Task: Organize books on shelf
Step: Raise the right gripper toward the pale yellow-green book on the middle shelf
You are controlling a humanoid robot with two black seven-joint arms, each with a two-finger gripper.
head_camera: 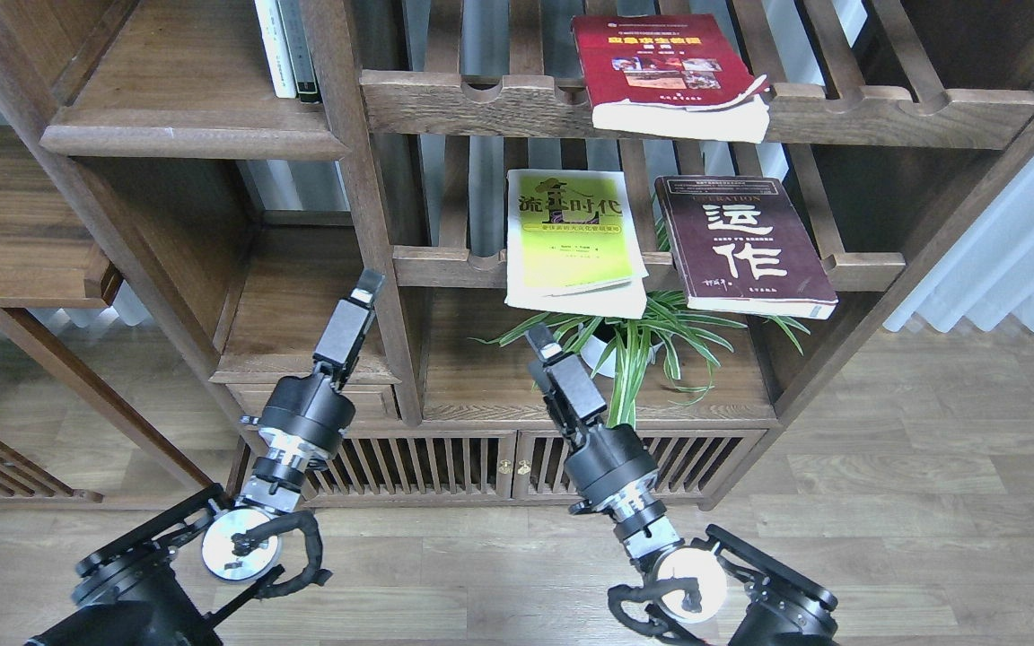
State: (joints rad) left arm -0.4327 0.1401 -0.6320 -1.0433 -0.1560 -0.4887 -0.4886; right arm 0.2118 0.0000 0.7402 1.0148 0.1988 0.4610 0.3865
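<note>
Open air lay between right gripper and yellow-green book at its twelve o'clock, spider plant crowding its three o'clock, upright post standing between both arms, solid shelf bare at eleven o'clock.

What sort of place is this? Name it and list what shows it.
Probably a home study or living room: a big dark wooden bookcase holding paperbacks, a potted spider plant on a lower board, wood-plank flooring, and white curtains behind.

Grey wood-plank floor, white curtain, dark wooden bookcase
</note>
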